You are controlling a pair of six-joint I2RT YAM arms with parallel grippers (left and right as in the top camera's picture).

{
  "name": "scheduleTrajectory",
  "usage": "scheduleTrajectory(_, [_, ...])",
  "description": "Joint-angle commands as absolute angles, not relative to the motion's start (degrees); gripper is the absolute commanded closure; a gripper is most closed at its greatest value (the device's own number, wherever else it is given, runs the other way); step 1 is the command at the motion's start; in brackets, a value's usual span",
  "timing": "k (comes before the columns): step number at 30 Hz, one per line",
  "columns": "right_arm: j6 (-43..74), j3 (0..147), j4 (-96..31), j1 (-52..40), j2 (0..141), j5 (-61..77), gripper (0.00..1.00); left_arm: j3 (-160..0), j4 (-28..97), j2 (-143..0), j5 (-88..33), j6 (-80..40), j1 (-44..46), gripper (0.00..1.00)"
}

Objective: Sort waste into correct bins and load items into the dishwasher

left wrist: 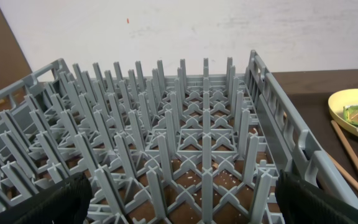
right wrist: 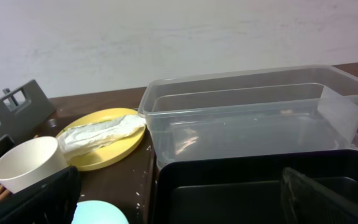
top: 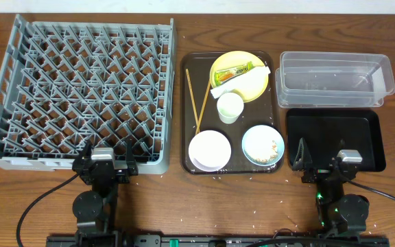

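The grey dish rack (top: 81,89) fills the left side and shows in the left wrist view (left wrist: 185,124). The brown serving tray (top: 192,161) holds a yellow plate (top: 254,88) with a yellow-green wrapper (top: 237,71) and a white napkin (top: 226,90), a white cup (top: 229,107), a white bowl (top: 210,150), a light blue bowl (top: 263,145) with crumbs, and chopsticks (top: 199,97). The clear tub (top: 334,79) and black tray (top: 334,139) lie at the right. My left gripper (top: 105,163) is open and empty at the rack's near edge. My right gripper (top: 326,165) is open and empty at the black tray's near edge.
Rice-like crumbs are scattered on the table near the front edge (top: 252,206). In the right wrist view the cup (right wrist: 23,165), plate with napkin (right wrist: 101,134), clear tub (right wrist: 253,112) and black tray (right wrist: 229,186) show ahead.
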State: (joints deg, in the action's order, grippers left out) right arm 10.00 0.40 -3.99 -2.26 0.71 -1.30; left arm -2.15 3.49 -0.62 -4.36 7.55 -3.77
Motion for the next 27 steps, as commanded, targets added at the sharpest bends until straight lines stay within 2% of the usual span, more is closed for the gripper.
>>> scheduleTrajectory(1, [9.54, 0.32, -4.21, -3.07, 0.27, -1.43, 0.01, -0.54, 4.16, -0.3, -4.95, 7.7, -4.12, 0.05])
scheduleTrajectory(27, [9.54, 0.32, -1.89, -3.05, 0.27, -3.46, 0.01, -0.51, 4.16, -0.3, -4.95, 7.7, -4.12, 0.05])
